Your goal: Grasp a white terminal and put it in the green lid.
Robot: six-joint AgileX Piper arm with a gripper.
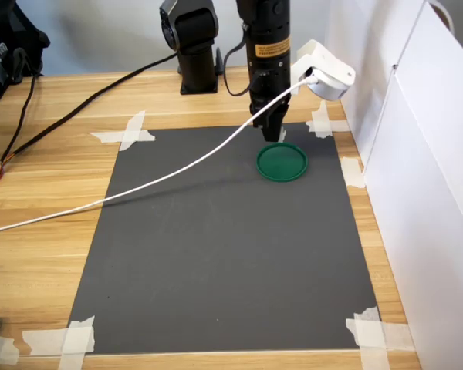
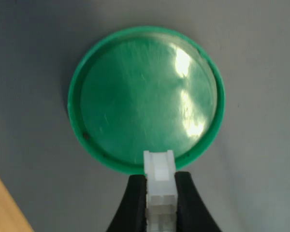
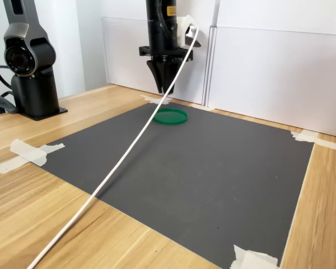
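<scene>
Black fingers of the gripper (image 2: 160, 193) pinch the white terminal (image 2: 159, 181) between them, above the near rim of the green lid (image 2: 145, 96) on the grey mat (image 2: 261, 159). In my judgement the piece hangs over the edge, so carry it toward the centre and lower before parting the 2 fingers.

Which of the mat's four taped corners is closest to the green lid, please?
The taped corner beside the white wall panel, just behind the green lid; the others lie farther off.
</scene>
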